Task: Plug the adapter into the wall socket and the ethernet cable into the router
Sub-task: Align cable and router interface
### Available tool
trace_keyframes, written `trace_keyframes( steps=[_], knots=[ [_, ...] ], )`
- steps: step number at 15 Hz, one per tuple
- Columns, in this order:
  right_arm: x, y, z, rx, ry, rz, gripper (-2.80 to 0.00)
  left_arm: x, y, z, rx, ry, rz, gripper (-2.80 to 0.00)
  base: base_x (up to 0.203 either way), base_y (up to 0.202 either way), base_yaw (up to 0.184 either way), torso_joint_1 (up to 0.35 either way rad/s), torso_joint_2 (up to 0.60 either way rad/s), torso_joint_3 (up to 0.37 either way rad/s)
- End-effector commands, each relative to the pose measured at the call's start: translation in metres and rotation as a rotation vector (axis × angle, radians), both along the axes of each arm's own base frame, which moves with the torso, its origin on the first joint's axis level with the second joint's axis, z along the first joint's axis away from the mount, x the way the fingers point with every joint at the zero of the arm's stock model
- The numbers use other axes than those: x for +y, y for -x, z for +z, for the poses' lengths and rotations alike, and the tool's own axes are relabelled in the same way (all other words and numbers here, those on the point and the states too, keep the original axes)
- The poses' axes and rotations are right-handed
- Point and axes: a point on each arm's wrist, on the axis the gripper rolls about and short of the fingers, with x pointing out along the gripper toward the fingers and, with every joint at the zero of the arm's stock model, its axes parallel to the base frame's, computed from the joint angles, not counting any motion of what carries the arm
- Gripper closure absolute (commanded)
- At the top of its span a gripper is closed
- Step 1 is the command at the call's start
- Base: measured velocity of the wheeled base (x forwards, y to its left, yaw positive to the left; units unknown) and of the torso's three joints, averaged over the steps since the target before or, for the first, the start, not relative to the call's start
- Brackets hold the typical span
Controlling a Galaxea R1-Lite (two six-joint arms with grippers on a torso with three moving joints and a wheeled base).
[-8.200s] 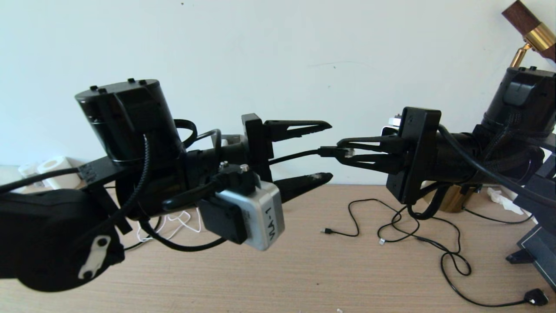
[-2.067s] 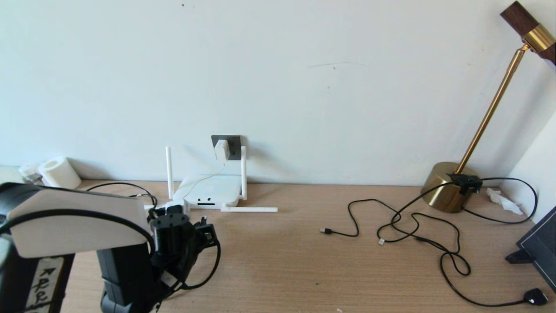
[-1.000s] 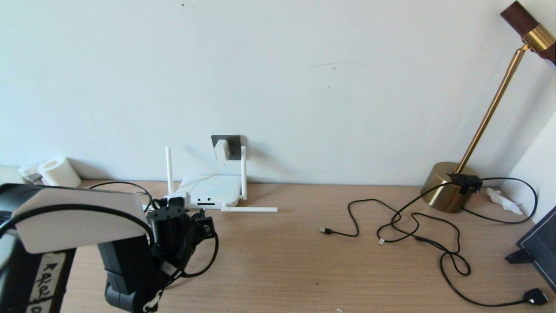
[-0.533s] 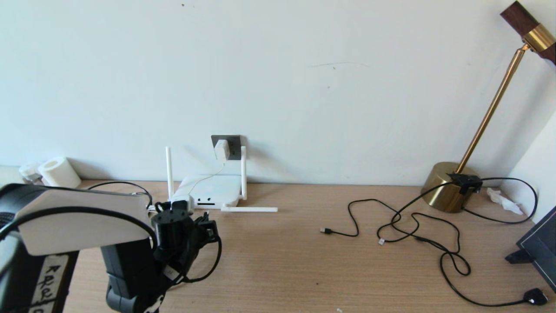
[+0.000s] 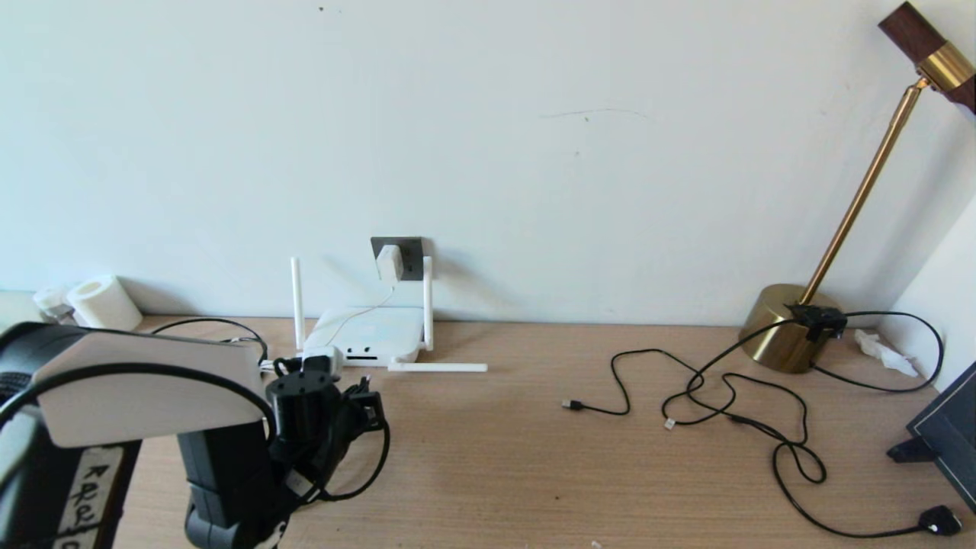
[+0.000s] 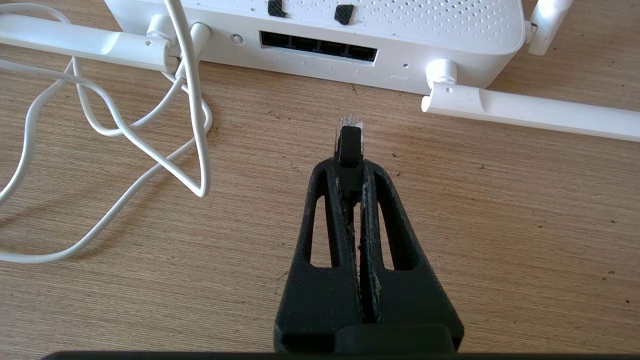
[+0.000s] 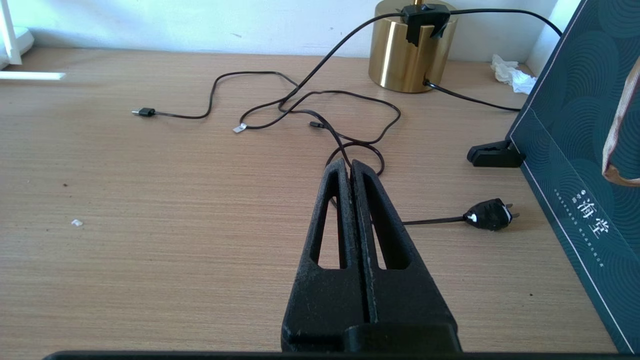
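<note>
In the left wrist view my left gripper [image 6: 349,167] is shut on the ethernet cable's black plug [image 6: 348,142]. Its clear tip points at the router [image 6: 425,30] and stops a short way from the dark port row [image 6: 317,47]. The router [image 5: 366,335] lies against the wall with two antennas up and two flat. The white adapter [image 5: 389,261] sits in the dark wall socket [image 5: 410,250], and its thin white cord [image 6: 195,115] loops beside the router. My right gripper [image 7: 348,165] is shut and holds nothing, low over the table's right side.
Thin black cables [image 5: 732,396] sprawl across the right half of the table, ending in a black mains plug [image 5: 939,521]. A gold lamp base [image 5: 789,335] stands at the back right, a dark box [image 7: 585,150] at the right edge, a paper roll [image 5: 103,303] at the back left.
Eight seconds ago both grippers met high before the camera at the plug. Now the left arm is low before the router, drifting slightly right in the last second; the right arm has left the head view.
</note>
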Motion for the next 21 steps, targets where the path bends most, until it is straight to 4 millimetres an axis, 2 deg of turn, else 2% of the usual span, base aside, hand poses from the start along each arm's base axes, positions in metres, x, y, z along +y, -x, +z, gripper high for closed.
trace_keyframes(
  steps=[1, 8, 21],
  knots=[
    [0.000, 0.000, 0.000, 0.001, 0.000, 0.000, 0.00, 0.000, 0.000, 0.002, -0.010, 0.005, -0.003, 0.00, 0.000, 0.000, 0.000, 0.000, 0.00, 0.000],
    [0.000, 0.000, 0.000, 0.000, 0.000, 0.000, 0.00, 0.014, -0.004, 0.008, -0.019, -0.031, -0.059, 0.00, 0.000, 0.000, 0.000, 0.000, 0.00, 0.000],
    [0.000, 0.000, 0.000, 0.000, 0.000, 0.000, 0.00, 0.014, -0.007, 0.004, -0.015, -0.027, -0.079, 0.00, 0.000, 0.000, 0.000, 0.000, 0.00, 0.000]
  ],
)
